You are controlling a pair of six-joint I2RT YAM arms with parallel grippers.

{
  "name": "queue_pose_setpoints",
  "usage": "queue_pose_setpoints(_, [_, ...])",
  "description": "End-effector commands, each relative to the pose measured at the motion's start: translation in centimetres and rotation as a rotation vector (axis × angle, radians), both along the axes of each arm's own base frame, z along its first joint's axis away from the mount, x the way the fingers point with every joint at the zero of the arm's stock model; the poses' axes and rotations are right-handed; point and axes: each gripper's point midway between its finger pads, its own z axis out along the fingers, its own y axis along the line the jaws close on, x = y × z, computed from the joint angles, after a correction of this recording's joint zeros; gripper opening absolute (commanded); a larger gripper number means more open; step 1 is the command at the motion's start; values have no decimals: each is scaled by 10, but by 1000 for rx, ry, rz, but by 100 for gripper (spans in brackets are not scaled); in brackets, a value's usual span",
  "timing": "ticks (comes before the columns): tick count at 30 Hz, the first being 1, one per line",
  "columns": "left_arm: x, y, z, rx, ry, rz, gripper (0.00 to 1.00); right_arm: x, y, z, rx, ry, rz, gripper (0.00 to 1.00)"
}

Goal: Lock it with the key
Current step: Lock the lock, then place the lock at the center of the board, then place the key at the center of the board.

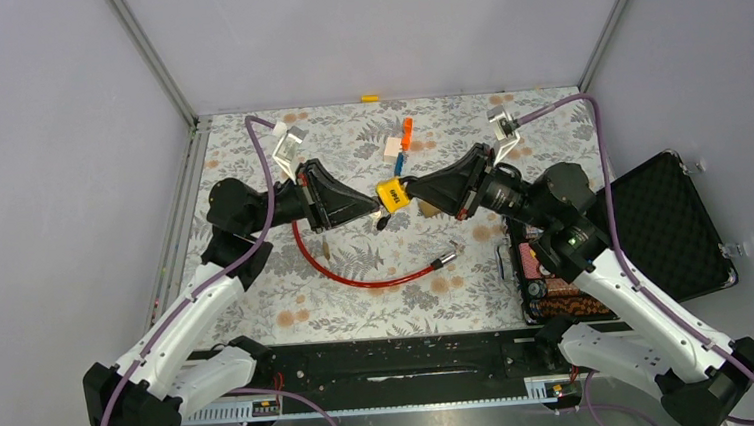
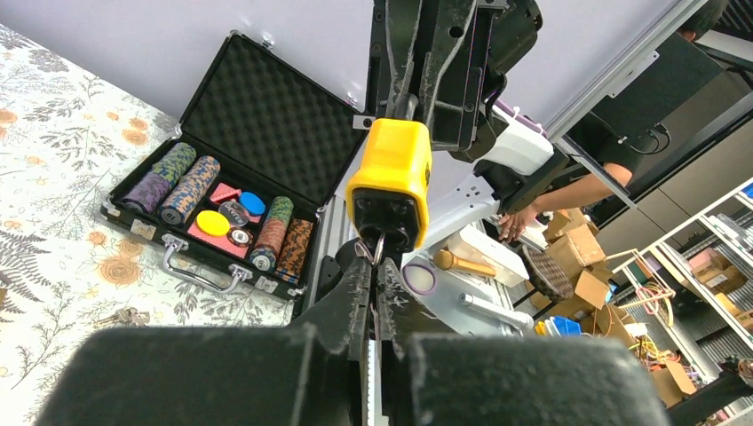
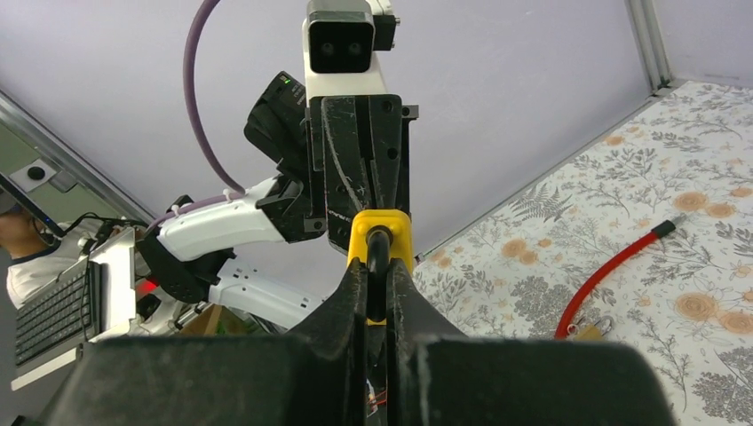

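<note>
**Item 1. Left gripper** [image 1: 377,211]: at 8 o'clock of the lock in the overhead view. Its jaws are pinched nearly flat together on a small metal key [image 2: 378,246]. Only the key's ring and head show in the left wrist view. The blade is hidden, judged already seated in the lock's underside.

**Item 2. Yellow block-shaped padlock** [image 1: 392,193]: held in the air above the middle of the floral table cover [image 1: 459,297], between the two grippers and touching both. Its long axis runs from about 8 o'clock to 2 o'clock, in line with both sets of fingers. The keyhole face is turned toward the left arm.

**Item 3. Right gripper** [image 3: 377,271]: at 2 o'clock of the lock, clamped on the black stub at the far end of the yellow body and bracing it.

**Item 4. Red coated cable** [image 1: 357,277]: lies loose on the cover at 6 o'clock of the lock, apart from it.

**Item 5. Black foam-lined case** [image 1: 669,218]: open, at 4 o'clock, well apart.

**Note.** The key lies along the lock's axis, on the side of the nearer left arm. Judged next: a wrist roll about that axis while the right gripper resists.
</note>
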Motion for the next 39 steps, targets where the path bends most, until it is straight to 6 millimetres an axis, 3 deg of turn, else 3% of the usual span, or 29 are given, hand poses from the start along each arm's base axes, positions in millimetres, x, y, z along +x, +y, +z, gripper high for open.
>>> queue_pose_setpoints(1, [2, 3, 16, -42, -65, 28, 0, -10, -18, 49, 89, -130, -57, 0])
queue_pose_setpoints(6, [0, 9, 19, -28, -98, 60, 0, -5, -29, 48, 80, -118, -132, 0])
queue_pose_setpoints(14, [10, 18, 8, 16, -79, 139, 0, 1, -53, 60, 166, -116, -264, 0])
queue_pose_setpoints(20, [17, 21, 5, 24, -68, 164, 0, 0, -51, 58, 167, -112, -252, 0])
queue_pose_setpoints(22, [25, 22, 1, 41, -48, 203, 0, 3, -51, 54, 151, -97, -260, 0])
queue_pose_setpoints(24, [45, 26, -12, 95, 7, 306, 0, 10, -48, 48, 123, -72, -275, 0])
queue_pose_setpoints(27, [91, 40, -48, 226, 147, 537, 0, 31, -40, 29, 58, -2, -312, 0])
queue_pose_setpoints(31, [156, 80, -116, 426, 387, 895, 4, 82, -19, -23, -72, 170, -389, 0])
queue_pose_setpoints(34, [187, 85, -161, 463, 512, 941, 0, 118, 4, -68, -170, 297, -410, 0])
queue_pose_setpoints(39, [228, 78, -206, 441, 613, 911, 0, 174, 42, -151, -312, 497, -433, 0])
